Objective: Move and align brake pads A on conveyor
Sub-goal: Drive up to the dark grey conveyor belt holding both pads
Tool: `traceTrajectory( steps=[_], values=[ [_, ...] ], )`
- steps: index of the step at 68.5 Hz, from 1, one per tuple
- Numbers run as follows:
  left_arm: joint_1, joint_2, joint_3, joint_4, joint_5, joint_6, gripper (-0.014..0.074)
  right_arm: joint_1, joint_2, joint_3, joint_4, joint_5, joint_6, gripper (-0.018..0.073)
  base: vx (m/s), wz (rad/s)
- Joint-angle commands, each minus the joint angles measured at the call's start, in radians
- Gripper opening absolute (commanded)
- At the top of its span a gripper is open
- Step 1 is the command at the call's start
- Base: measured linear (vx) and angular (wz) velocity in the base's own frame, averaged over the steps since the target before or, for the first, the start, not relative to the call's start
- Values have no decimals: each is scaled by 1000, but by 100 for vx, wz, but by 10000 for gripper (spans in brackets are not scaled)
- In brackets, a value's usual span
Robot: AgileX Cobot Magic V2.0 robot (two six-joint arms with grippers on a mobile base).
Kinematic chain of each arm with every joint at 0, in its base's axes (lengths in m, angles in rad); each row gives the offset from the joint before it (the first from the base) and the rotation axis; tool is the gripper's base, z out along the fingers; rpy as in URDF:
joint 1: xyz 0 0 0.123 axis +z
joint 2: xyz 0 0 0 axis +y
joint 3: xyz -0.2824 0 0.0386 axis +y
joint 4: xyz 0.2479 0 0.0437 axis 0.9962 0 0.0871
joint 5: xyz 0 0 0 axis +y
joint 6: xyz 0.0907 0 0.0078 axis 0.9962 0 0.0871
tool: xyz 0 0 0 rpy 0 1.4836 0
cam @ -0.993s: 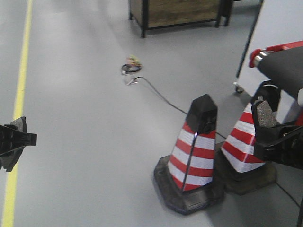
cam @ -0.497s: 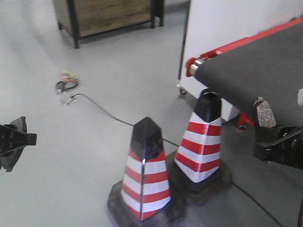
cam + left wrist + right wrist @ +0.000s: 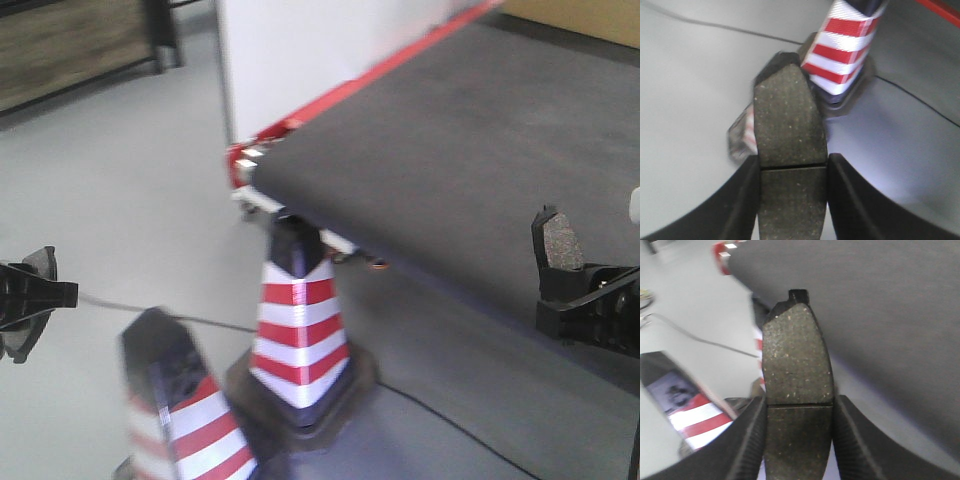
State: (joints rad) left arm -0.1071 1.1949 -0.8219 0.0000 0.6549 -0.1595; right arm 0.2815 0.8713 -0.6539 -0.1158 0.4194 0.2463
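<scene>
Conveyor point(image 3: 450, 150) takes up the upper right of my front view: a wide, matte, felt-like grey belt with a red edge. Off its near corner stands a red-and-white striped cone point(image 3: 300, 320), with a blurred second cone point(image 3: 180, 420) farther from the belt. My right gripper point(image 3: 799, 440) clamps a gritty, curved, grooved brake pad point(image 3: 797, 355) upright near the belt's front edge. My left gripper point(image 3: 792, 200) grips another pad point(image 3: 787, 125) over the floor, well apart from the conveyor.

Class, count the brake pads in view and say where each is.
2. One brake pad is clamped in the left tool; a second brake pad in the right tool. None lies on the visible conveyor; more could be out of frame.
</scene>
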Motion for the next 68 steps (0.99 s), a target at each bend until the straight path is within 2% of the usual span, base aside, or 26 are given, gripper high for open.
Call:
traceTrajectory(
  steps=[1, 68],
  values=[
    [-4, -24, -28, 0, -62, -10, 76, -3, -10, -30, -10, -93, -4, 96, 17, -65],
    [-4, -24, -28, 0, -61, -10, 76, -3, -10, -30, -10, -90, -4, 96, 15, -54]
  ],
)
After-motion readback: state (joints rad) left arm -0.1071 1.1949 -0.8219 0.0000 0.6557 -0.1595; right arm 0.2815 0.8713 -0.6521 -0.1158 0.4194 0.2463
